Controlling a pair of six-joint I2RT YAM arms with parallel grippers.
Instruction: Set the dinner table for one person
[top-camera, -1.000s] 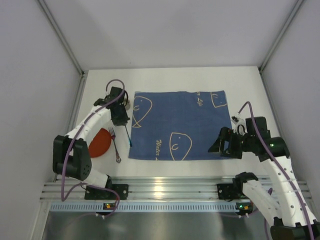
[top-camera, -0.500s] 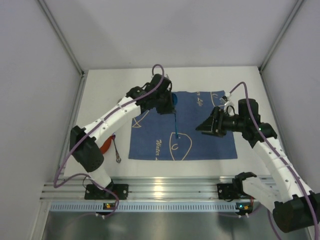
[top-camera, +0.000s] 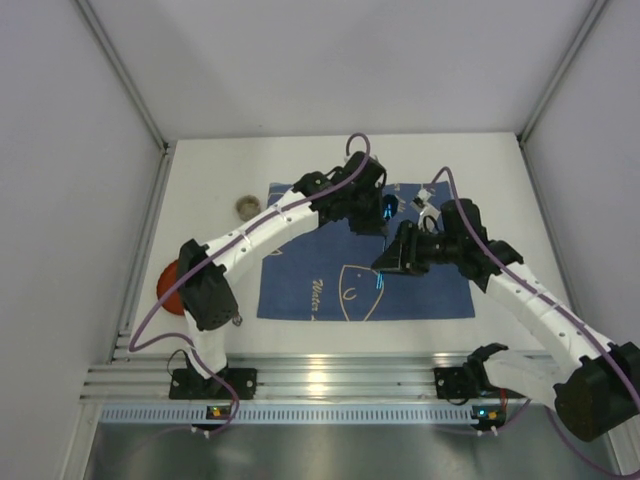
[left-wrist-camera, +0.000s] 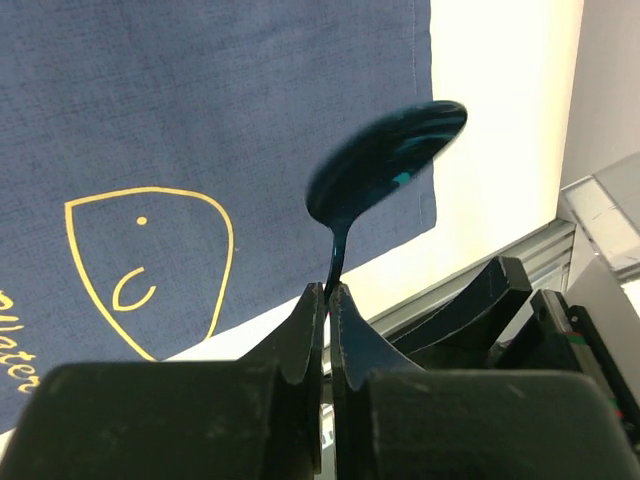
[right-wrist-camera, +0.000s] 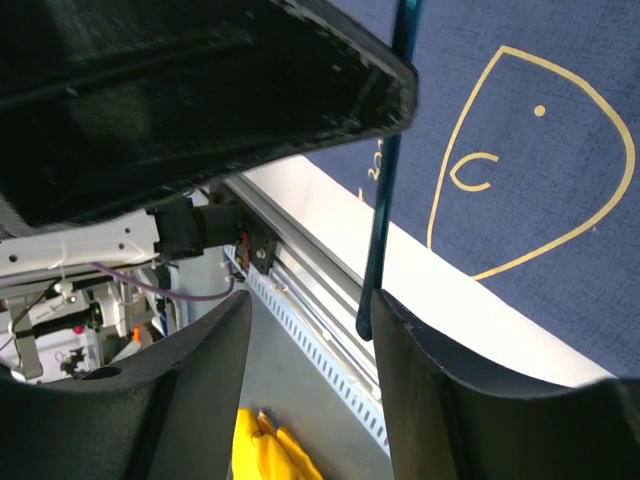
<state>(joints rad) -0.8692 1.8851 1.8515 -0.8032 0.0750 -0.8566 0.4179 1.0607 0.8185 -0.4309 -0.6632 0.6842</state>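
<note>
Closure is recorded at the left gripper (left-wrist-camera: 328, 295): its jaws are clamped on the neck of a dark teal spoon (left-wrist-camera: 385, 165), just below the bowl. In the left wrist view the bowl is seen past the fingertips, over the edge of the blue placemat (left-wrist-camera: 200, 120).

The right gripper (right-wrist-camera: 310, 320) is closing, its jaws half open. The spoon's handle is seen hanging into the gap, close to the finger at 3 o'clock in the right wrist view. Whether it is touched there cannot be told.

The dinner table (top-camera: 480, 170) is seen beneath both arms, with the placemat laid at its centre. A red plate (top-camera: 168, 285) lies at 8 o'clock of the placemat and a small round brown object (top-camera: 245, 206) at 10 o'clock.

Against the frame half a second earlier, the left gripper has been carried toward 3 o'clock along the placemat's far edge. The right gripper has been brought toward 8 o'clock, under the spoon. The round brown object, hidden by the left arm then, is now exposed.
</note>
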